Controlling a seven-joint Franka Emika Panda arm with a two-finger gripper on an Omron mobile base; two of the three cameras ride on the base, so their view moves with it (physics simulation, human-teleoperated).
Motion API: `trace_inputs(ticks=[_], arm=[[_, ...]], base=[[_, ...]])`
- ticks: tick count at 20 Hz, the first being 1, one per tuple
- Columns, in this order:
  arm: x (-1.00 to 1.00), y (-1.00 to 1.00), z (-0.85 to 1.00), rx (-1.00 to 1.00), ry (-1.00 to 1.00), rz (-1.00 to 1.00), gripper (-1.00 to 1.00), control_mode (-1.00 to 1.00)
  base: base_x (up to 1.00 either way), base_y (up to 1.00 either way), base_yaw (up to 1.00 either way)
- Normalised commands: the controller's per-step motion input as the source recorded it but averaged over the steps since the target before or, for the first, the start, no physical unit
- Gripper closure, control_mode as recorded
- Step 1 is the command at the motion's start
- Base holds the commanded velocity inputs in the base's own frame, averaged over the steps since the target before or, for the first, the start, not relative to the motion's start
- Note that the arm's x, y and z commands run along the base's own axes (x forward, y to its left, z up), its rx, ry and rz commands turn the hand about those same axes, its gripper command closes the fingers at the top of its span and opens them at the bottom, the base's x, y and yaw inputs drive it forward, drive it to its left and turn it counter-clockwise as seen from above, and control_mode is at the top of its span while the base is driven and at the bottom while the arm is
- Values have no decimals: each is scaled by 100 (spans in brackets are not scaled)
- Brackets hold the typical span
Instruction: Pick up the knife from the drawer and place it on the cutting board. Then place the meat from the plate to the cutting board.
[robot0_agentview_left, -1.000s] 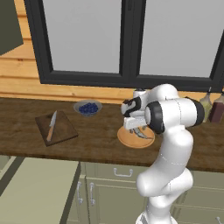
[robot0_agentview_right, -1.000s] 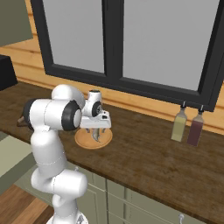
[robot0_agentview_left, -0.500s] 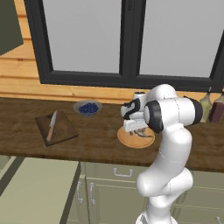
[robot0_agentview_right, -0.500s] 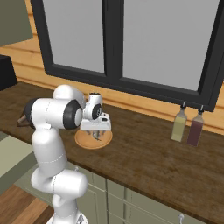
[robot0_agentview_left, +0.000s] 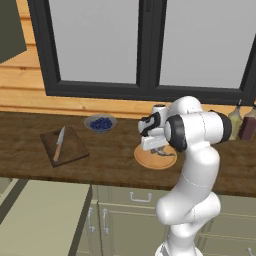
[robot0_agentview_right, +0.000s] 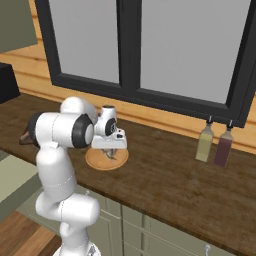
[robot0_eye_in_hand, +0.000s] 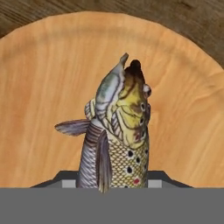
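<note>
The meat (robot0_eye_in_hand: 118, 131) is a speckled fish lying on the round tan plate (robot0_eye_in_hand: 43, 87). In the hand view its body sits between my two fingertips (robot0_eye_in_hand: 68, 183), which press against its sides. My gripper (robot0_agentview_left: 161, 150) points down onto the plate (robot0_agentview_left: 150, 161), and from the right my gripper (robot0_agentview_right: 111, 151) is seen over the plate (robot0_agentview_right: 95, 161) as well. The knife (robot0_agentview_left: 59, 144) lies on the dark cutting board (robot0_agentview_left: 75, 147) at the counter's left. The olive drawer (robot0_agentview_left: 45, 215) stands pulled out below it.
A grey bowl of blue berries (robot0_agentview_left: 100, 122) sits behind the board, near the window wall. Two bottles (robot0_agentview_right: 205, 144) (robot0_agentview_right: 223, 148) stand at the counter's right, by the window frame. Bare wooden counter lies between the board and the plate.
The jaws have come together from wide open onto the fish's sides. The hand has stayed low over the plate; the knife and board have not moved.
</note>
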Motion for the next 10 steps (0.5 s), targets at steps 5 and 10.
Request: trace_inputs(ticks=[5, 10], arm=[[-33, 21, 64, 0, -5, 6, 100, -100], [-39, 42, 70, 0, -5, 7, 100, -100]], base=[[0, 0, 0], [0, 0, 0]])
